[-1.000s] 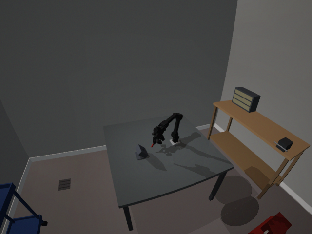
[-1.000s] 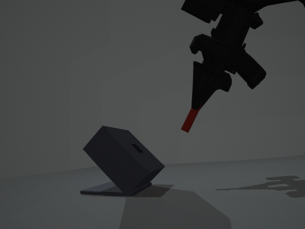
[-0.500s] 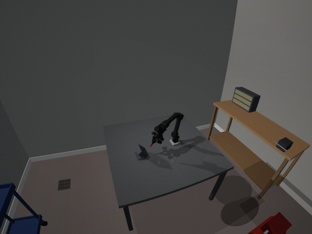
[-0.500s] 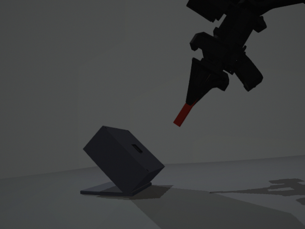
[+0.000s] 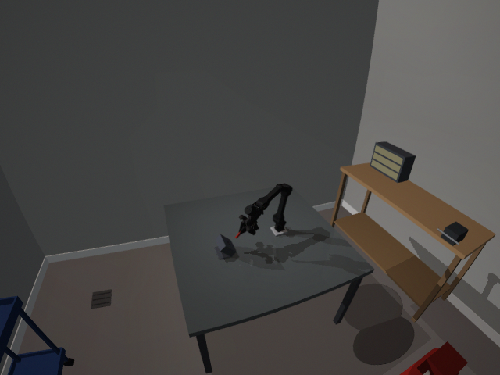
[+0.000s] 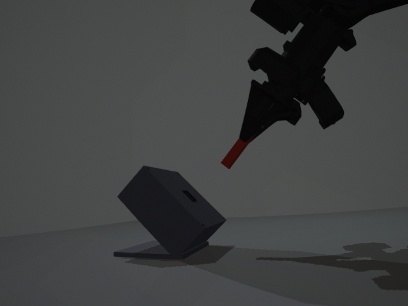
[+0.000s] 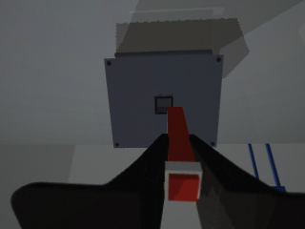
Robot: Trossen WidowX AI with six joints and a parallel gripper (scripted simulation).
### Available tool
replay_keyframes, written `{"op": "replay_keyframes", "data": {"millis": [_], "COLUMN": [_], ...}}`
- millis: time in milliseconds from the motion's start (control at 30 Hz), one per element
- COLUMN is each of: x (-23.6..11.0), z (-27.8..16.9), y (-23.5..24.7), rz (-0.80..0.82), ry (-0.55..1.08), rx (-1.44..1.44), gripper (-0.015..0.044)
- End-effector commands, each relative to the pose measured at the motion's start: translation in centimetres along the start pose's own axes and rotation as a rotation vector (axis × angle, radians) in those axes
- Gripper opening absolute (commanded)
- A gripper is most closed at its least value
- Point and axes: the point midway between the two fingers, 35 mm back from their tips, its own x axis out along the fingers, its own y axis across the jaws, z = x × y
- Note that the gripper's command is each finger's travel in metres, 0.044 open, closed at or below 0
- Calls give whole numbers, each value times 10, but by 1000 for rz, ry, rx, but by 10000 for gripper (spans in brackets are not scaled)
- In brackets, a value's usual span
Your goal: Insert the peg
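Note:
My gripper (image 5: 241,231) (image 6: 245,138) (image 7: 177,140) is shut on a red square peg (image 5: 238,234) (image 6: 233,153) (image 7: 177,134). The peg is tilted, its free lower end pointing down at the sloped dark panel (image 5: 226,244) (image 6: 164,210) (image 7: 138,110). The peg's end hangs in the air a short way above and to the right of the square hole (image 6: 189,196) (image 7: 163,104) in the panel's face. In the wrist view the peg's tip sits just right of and below the hole. The panel stands tilted on a thin base plate (image 6: 138,252).
The arm's base (image 5: 278,227) stands on the dark table (image 5: 242,291) to the right of the panel. A wooden shelf (image 5: 408,209) with two dark boxes stands to the right of the table. A blue cart (image 5: 24,347) and a red object (image 5: 436,361) are on the floor.

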Motion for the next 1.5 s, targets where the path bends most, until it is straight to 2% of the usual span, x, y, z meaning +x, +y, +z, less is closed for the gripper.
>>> {"op": "replay_keyframes", "data": {"millis": [0, 600, 1467], "x": [9, 30, 47], "z": [1, -7, -9], "y": [2, 7, 8], "rz": [9, 15, 17], "ry": [9, 83, 102], "rx": [-13, -28, -31], "gripper": [0, 0, 0]}}
